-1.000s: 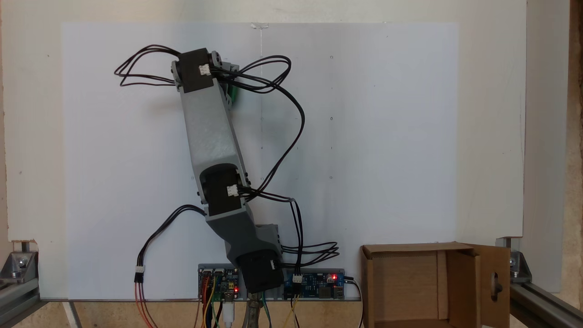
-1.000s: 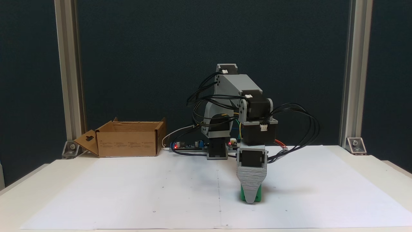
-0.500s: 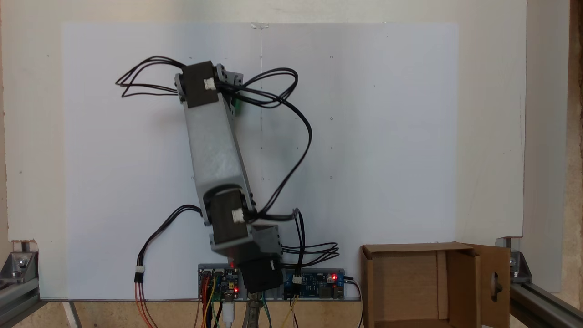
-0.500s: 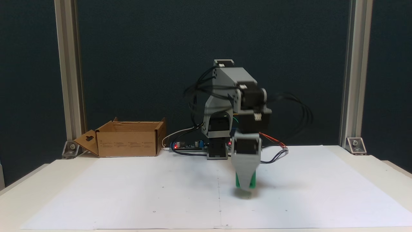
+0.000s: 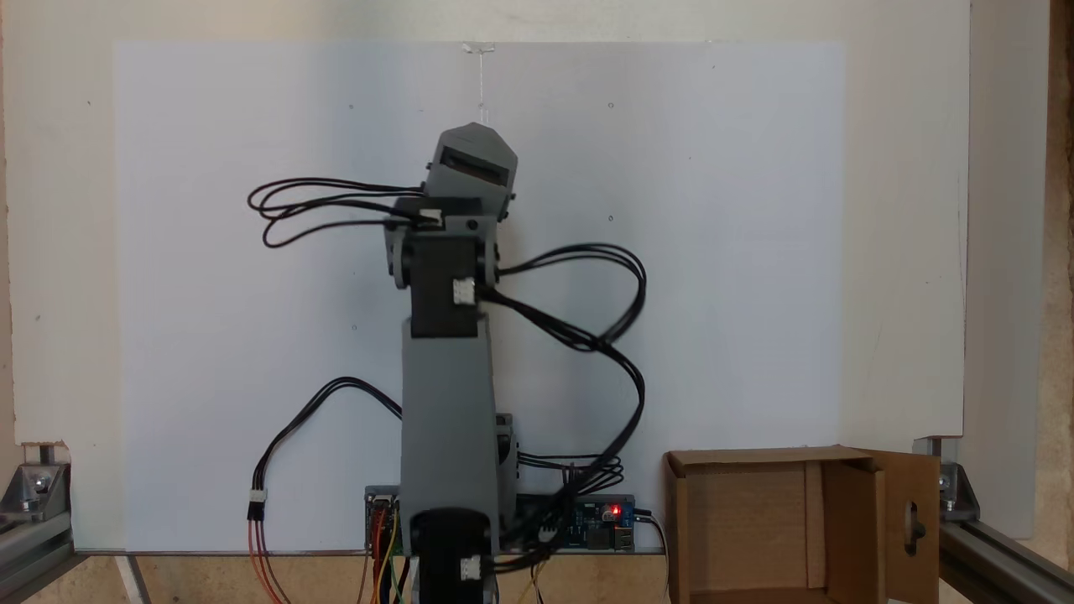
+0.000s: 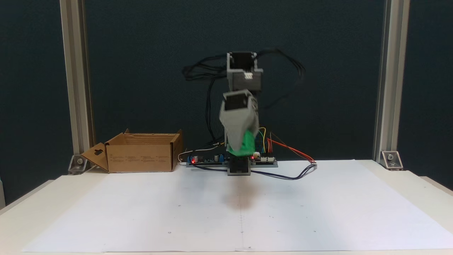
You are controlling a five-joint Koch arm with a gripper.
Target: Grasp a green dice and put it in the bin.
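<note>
Paper comes first by size: one large white sheet [image 6: 141, 212] covering most of one pale table [image 6: 421, 191], seen in both fixed views. One grey and black jointed robot arm [image 5: 446, 419] stands at the table's edge among looping black cables [image 5: 587, 319]. One brown corrugated cardboard box [image 6: 141, 156], the bin, sits with its top open at the left in the front-facing fixed view, well apart from the arm; one of its flaps [image 6: 95, 157] carries a single cut-out hole, and the faint print on its front wall is too small to read. Two circuit boards [image 6: 207, 160] with red lights lie beside the arm's base. One grey gripper [image 6: 240, 147] hangs raised well above the paper, blurred, its jaws apparently clamped on one small bright green plastic dice [image 6: 246, 144], though the blur hides the pips.
</note>
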